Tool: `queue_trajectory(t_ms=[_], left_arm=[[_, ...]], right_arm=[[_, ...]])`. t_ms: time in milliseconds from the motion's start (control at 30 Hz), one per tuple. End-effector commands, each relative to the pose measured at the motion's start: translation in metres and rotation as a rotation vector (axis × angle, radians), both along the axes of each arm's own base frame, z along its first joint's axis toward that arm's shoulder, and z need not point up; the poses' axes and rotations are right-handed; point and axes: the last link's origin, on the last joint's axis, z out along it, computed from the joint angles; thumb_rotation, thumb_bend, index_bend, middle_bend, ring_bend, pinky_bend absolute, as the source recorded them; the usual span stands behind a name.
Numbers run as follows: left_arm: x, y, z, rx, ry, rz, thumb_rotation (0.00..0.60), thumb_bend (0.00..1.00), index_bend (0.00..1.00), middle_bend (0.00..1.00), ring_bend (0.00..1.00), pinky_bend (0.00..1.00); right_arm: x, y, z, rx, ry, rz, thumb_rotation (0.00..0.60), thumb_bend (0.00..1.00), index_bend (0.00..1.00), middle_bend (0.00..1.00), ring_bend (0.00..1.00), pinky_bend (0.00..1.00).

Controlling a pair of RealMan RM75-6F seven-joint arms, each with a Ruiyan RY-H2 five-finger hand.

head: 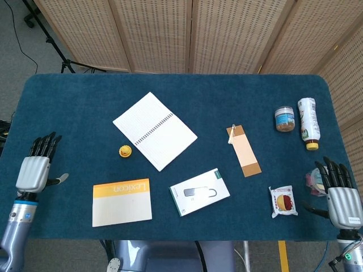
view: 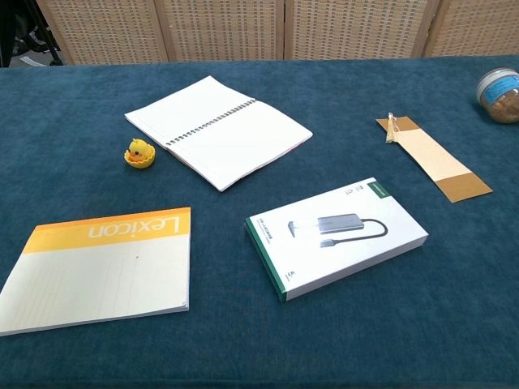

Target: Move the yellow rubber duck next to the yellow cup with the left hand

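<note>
The yellow rubber duck (head: 125,151) sits upright on the blue surface (head: 227,96), just beside the left edge of the open spiral notebook (head: 155,130) and above the orange-and-white Lexicon pad (head: 122,202), with nothing touching it. The left hand (head: 35,170) hovers at the far left edge of the surface, well apart from the duck, fingers spread and holding nothing. The right hand (head: 339,195) is at the far right edge, fingers likewise spread and holding nothing, beside a pastel-coloured object (head: 315,179) it partly hides.
</note>
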Motion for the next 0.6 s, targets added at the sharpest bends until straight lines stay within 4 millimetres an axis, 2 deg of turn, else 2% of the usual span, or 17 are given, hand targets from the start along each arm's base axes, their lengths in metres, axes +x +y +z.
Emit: queue_trajectory(t_ms=[33, 300, 600], left_arm=[[-0.014, -0.021, 0.006, 0.021, -0.023, 0.001, 0.600, 0.00, 0.00, 0.00, 0.00, 0.00], [-0.017, -0.046, 0.020, 0.030, 0.043, 0.012, 0.600, 0.00, 0.00, 0.00, 0.00, 0.00], [-0.013, -0.051, 0.018, -0.010, 0.078, 0.017, 0.600, 0.00, 0.00, 0.00, 0.00, 0.00]], right_arm=[[0.000, -0.001, -0.002, 0.008, 0.002, 0.000, 0.600, 0.00, 0.00, 0.00, 0.00, 0.00], [0.002, 0.000, -0.001, 0.009, 0.001, 0.006, 0.600, 0.00, 0.00, 0.00, 0.00, 0.00], [0.000, -0.001, -0.003, 0.025, 0.008, -0.003, 0.600, 0.00, 0.00, 0.00, 0.00, 0.00]])
